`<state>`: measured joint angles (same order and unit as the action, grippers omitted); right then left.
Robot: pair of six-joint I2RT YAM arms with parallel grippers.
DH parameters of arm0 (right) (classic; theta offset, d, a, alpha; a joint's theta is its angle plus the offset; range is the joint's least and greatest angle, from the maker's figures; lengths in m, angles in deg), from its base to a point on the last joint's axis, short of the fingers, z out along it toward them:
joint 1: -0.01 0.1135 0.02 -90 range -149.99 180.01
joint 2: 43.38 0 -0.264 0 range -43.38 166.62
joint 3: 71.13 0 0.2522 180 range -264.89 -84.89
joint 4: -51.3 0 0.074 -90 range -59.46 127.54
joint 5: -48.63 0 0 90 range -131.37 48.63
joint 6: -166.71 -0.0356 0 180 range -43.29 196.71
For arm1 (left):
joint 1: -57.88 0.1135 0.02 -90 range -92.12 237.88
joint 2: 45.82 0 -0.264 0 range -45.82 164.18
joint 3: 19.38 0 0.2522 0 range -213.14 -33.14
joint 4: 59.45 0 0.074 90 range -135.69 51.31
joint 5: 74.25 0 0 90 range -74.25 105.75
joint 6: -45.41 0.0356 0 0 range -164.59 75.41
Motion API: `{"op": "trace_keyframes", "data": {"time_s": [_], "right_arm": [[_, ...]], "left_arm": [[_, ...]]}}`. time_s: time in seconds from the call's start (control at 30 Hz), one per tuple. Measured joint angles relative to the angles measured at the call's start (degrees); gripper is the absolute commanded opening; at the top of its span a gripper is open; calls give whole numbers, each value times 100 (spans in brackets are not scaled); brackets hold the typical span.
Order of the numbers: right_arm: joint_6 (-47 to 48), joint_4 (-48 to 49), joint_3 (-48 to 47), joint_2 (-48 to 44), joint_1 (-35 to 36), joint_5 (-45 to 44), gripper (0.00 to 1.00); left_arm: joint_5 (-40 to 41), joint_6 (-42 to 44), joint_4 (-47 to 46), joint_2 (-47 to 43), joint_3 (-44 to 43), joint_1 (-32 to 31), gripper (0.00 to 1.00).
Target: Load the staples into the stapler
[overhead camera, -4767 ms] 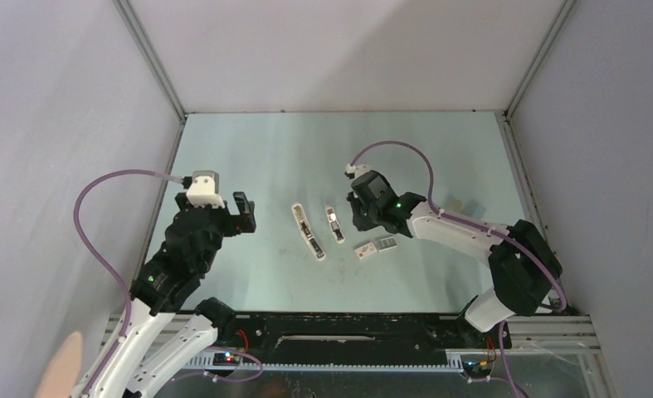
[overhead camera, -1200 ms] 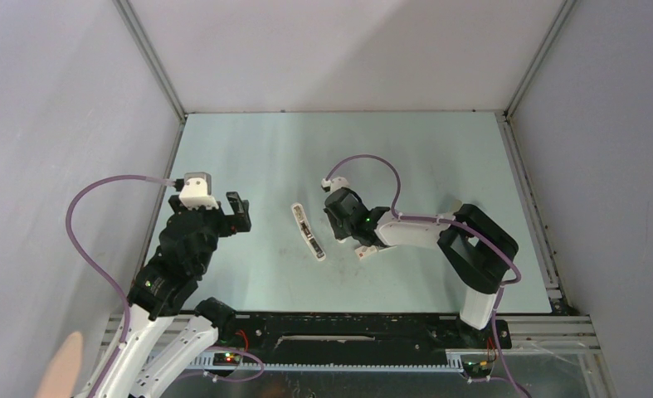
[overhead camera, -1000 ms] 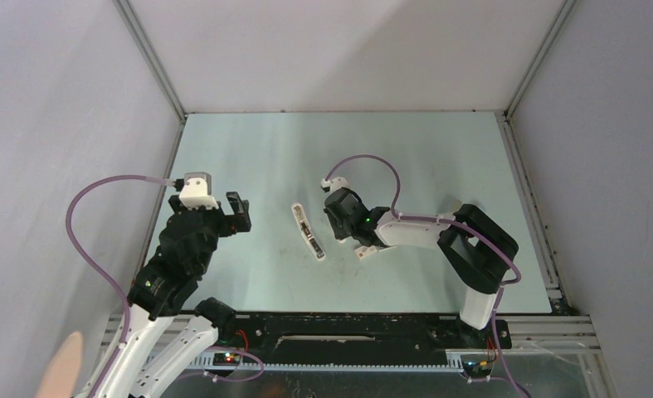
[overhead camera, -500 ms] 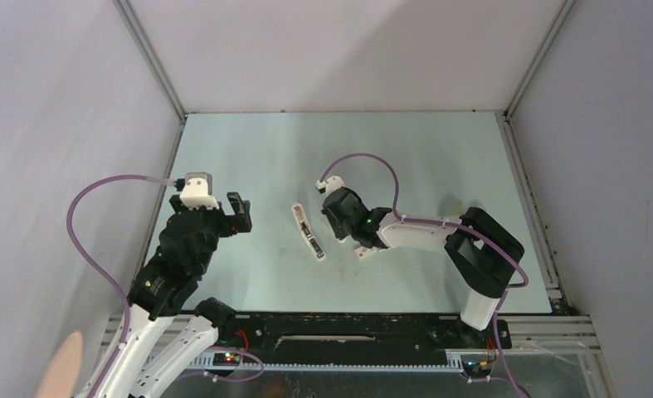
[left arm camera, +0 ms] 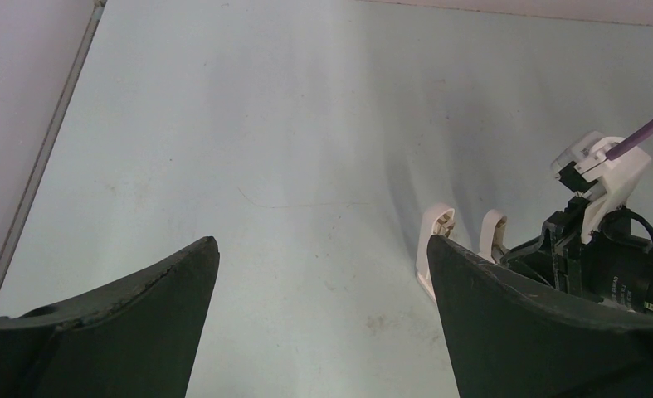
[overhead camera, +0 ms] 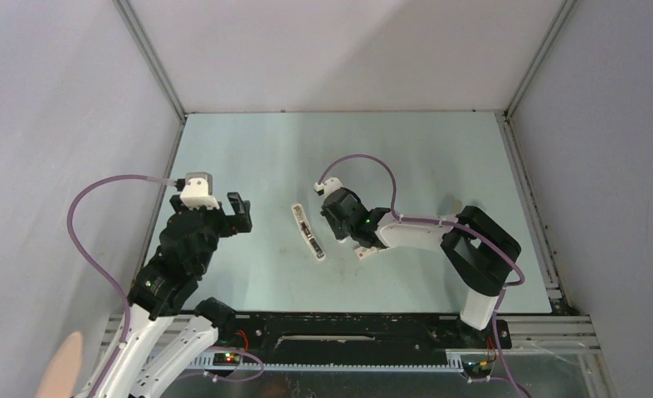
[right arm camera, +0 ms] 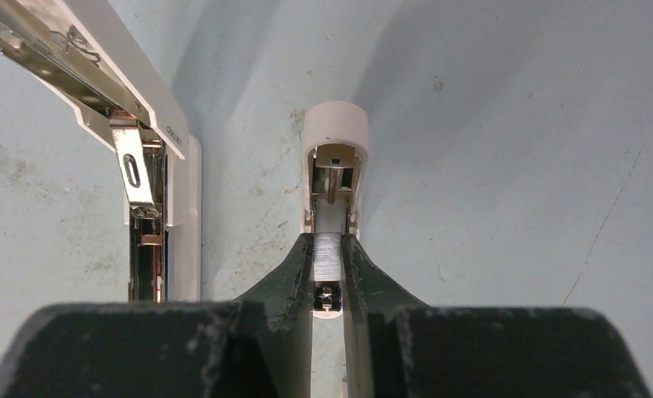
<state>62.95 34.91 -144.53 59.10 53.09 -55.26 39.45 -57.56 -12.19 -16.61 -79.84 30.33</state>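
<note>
1. Two white staplers lie on the table (overhead camera: pixel 389 157) side by side, a long one (right arm camera: pixel 183 224) and a short one (right arm camera: pixel 336 128).
2. The short stapler has an open channel running along it. In the right wrist view, a grey ribbed strip of staples (right arm camera: pixel 328 259) sits in the near stretch of that channel. The far stretch, up to the rounded end, shows only bare metal fittings.
3. The long stapler lies to the left of the short one in that view. Its white lid is lifted and angled away, with a bright metal bar (right arm camera: pixel 132 166) under it. Whether any staples sit in this stapler cannot be told.
4. A small staple box (overhead camera: pixel 364 251) rests on the table just beside the right arm's wrist, on its near side. The arm partly covers it, and its contents cannot be made out.
5. The right gripper (right arm camera: pixel 328 242) is down over the short stapler with its jaws drawn close together. The two dark fingers (right arm camera: pixel 294 274) flank the strip of staples, one on each long side, and pinch it. The strip runs lengthwise between them and in line with the channel.
6. The left gripper (left arm camera: pixel 321 249) hangs above the table well to the left of the staplers. Its jaws are spread wide and hold nothing. From its wrist view the rounded ends of both white staplers show off to the right.
</note>
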Motion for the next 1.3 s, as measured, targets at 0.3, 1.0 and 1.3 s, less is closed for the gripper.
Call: {"op": "trace_keyframes", "data": {"time_s": [0.3, 1.0, 1.3], "right_arm": [[52, 20, 2, 70, 0, 11, 6], [74, 33, 0, 166, 0, 13, 5], [74, 24, -11, 166, 0, 13, 6]], "left_arm": [[-7, 0, -2, 0, 0, 2, 98], [-15, 0, -2, 0, 0, 11, 98], [-17, 0, 0, 0, 0, 11, 98]]}}
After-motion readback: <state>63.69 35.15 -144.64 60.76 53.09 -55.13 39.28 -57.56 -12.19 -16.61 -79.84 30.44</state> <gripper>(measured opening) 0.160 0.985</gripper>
